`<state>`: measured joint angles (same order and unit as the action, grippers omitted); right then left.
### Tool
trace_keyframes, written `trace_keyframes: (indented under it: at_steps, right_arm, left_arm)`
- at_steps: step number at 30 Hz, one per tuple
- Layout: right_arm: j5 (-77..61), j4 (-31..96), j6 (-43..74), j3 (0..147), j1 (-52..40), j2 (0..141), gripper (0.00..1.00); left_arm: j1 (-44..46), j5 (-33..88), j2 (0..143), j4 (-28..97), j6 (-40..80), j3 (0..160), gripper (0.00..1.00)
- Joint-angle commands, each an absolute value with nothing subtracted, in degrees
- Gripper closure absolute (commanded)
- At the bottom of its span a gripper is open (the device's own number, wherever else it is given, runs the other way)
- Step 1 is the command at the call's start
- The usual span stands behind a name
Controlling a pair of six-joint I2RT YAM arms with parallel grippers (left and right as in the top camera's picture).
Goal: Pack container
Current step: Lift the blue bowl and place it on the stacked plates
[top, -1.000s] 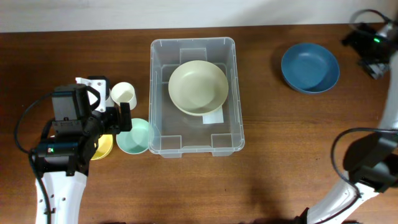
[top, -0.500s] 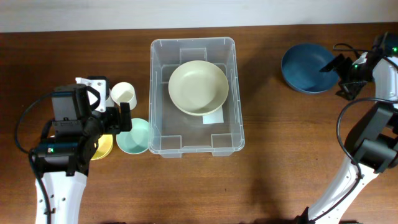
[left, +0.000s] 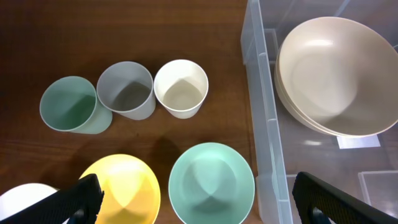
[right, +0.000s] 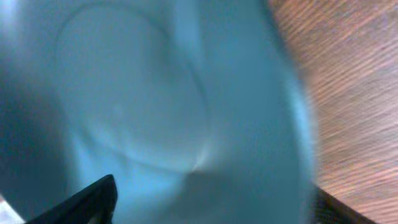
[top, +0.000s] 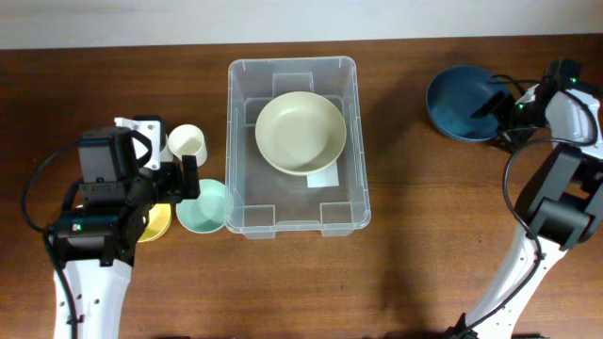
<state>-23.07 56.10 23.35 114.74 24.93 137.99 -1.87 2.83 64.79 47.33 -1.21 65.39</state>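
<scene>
The clear container [top: 243,193] stands mid-table with a cream bowl [top: 300,132] inside, over a white label. It also shows in the left wrist view [left: 261,93], with the cream bowl [left: 339,74]. My left gripper [top: 188,179] is open and empty, hovering over a mint bowl [top: 203,209] beside the container's left wall; in the left wrist view the gripper [left: 196,193] spans the mint bowl [left: 211,183]. My right gripper [top: 504,108] is at the right rim of a blue bowl [top: 460,99]. In the right wrist view its fingers [right: 211,199] are wide apart and the blue bowl [right: 155,106] fills the blurred view.
Left of the container are a yellow bowl [left: 121,190], a green cup [left: 68,104], a grey cup [left: 126,90], a cream cup [left: 181,88] and part of a white object [left: 25,202]. The cream cup [top: 187,143] and yellow bowl [top: 155,224] show overhead.
My right arm has swung in from the far right corner to the blue bowl's right rim, and the bowl now looks darker. The left arm has not moved.
</scene>
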Motion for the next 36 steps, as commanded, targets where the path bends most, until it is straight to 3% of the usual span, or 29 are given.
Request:
trace_keyframes:
  at_steps: [1,6,10,15,27,36]
  right_arm:
    - [-23.4,56.0,22.8,114.3,24.0,139.7,0.34]
    - [-23.4,56.1,22.8,114.3,24.0,139.7,0.56]
    - [-23.4,56.1,22.8,114.3,24.0,139.7,0.79]
    - [-23.4,56.6,22.8,114.3,24.0,139.7,0.96]
    - [-26.3,57.7,19.7,117.0,22.7,126.2,0.96]
    - [-26.3,60.8,15.2,118.1,10.3,107.2,0.96]
  left_arm:
    - [-2.2,3.3,64.8,47.2,-0.9,66.4,0.01]
    - [-2.2,3.2,64.8,47.2,-0.9,66.4,0.00]
    - [-2.2,3.3,64.8,47.2,-0.9,66.4,0.00]
    - [-2.2,3.3,64.8,47.2,-0.9,66.4,0.00]
    - [-2.2,3.3,64.8,47.2,-0.9,66.4,0.00]
    - [-2.2,3.2,64.8,47.2,-0.9,66.4,0.00]
